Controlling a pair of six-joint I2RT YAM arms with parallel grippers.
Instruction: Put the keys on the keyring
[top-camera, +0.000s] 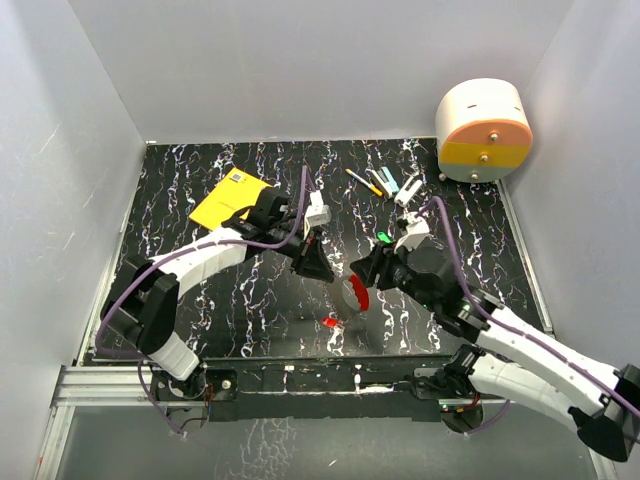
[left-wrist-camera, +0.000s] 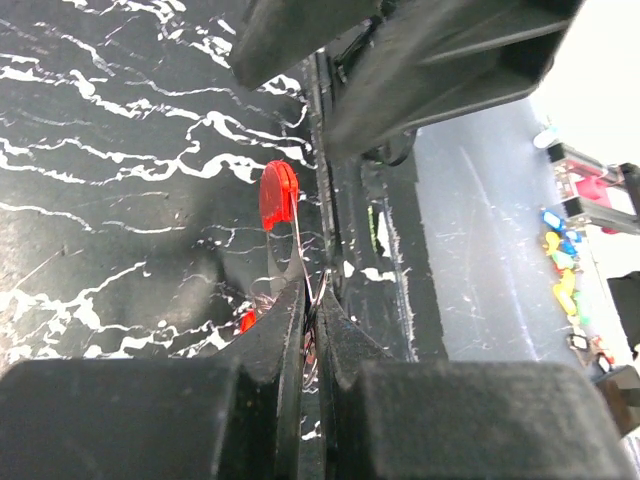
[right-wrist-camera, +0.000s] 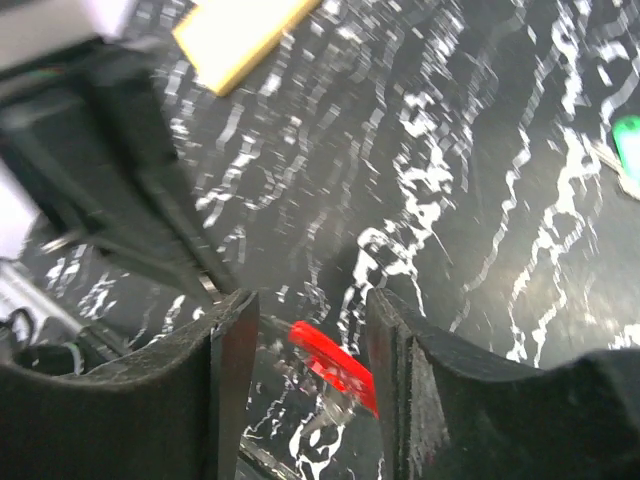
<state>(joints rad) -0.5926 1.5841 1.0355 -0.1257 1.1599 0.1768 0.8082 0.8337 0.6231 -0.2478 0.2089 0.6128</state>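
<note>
**One red key (right-wrist-camera: 335, 368) down on the table (top-camera: 250, 310)**

Marbled black surface, and a cream-and-orange drum (top-camera: 484, 130) sits in the far right corner. The yellow box (top-camera: 225, 202) lies far left, well apart from the action. The left gripper (left-wrist-camera: 318, 300) is clamped on the thin wire keyring (left-wrist-camera: 316, 285), its fingers hiding most of the loop. The right gripper (right-wrist-camera: 305, 310) faces it, jaws apart, gripping nothing, and the key shows between them, flat on the surface. Pens (top-camera: 378, 183) lie near the drum. A red tag (left-wrist-camera: 278, 195) juts beyond the left tips. A green piece (top-camera: 385, 238) is near the right gripper.

Yellow box (top-camera: 228, 200), pens (top-camera: 380, 182), round white-and-orange container (top-camera: 484, 130) at back
</note>
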